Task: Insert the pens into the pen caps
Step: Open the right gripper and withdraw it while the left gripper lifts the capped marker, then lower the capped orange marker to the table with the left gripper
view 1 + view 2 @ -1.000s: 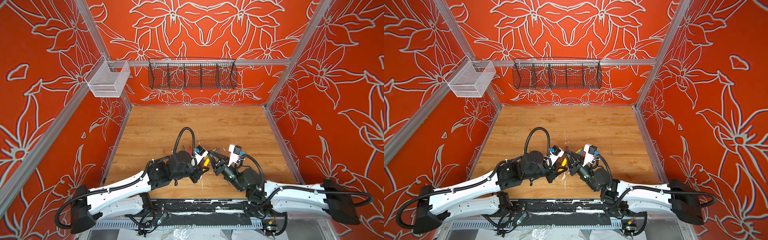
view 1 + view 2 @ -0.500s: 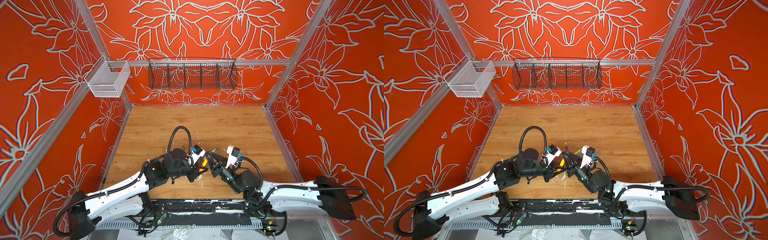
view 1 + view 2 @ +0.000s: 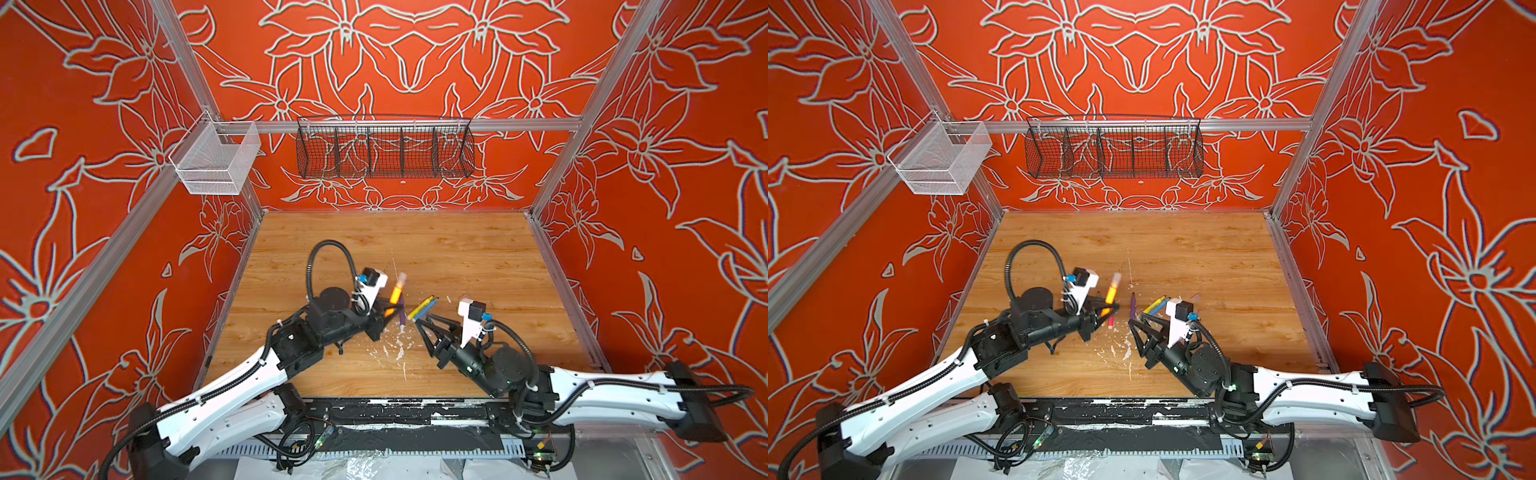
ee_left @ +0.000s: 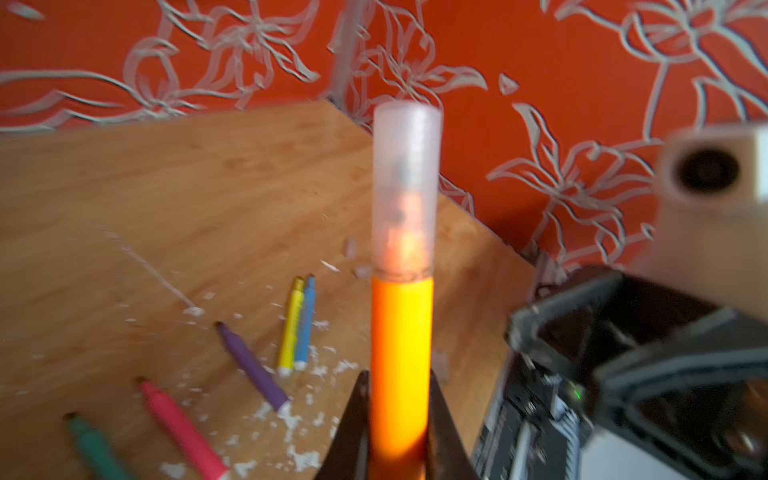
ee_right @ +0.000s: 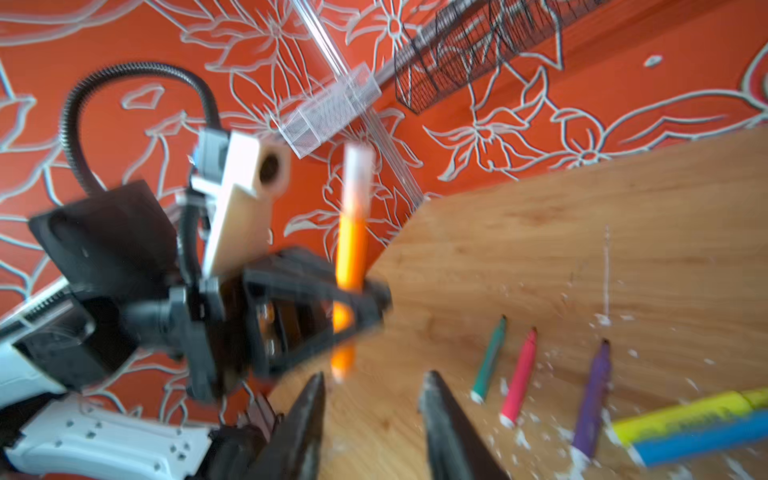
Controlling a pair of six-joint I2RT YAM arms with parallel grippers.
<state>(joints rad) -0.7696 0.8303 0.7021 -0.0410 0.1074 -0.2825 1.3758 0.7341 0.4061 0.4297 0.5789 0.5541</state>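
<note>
My left gripper (image 4: 398,376) is shut on the orange pen (image 4: 401,353), which points up and away. A clear pen cap (image 4: 405,187) sits over its tip. In both top views this pen (image 3: 395,296) (image 3: 1111,293) stands near the table's middle. My right gripper (image 5: 374,376) (image 3: 422,319) is open and holds nothing, a short way right of the pen. The purple pen (image 4: 253,370), yellow pen (image 4: 291,328), blue pen (image 4: 306,324), pink pen (image 4: 183,432) and green pen (image 4: 95,449) lie uncapped on the wood. I cannot pick out loose caps among the flecks.
White paint flecks (image 3: 399,353) dot the wooden table (image 3: 478,257) in front of the pens. A black wire basket (image 3: 384,147) hangs on the back wall and a white mesh basket (image 3: 216,160) on the left rail. Red walls enclose three sides.
My right gripper has opened and drawn back to the right, leaving the cap on the orange pen. The left gripper has moved left and back with the capped pen.
</note>
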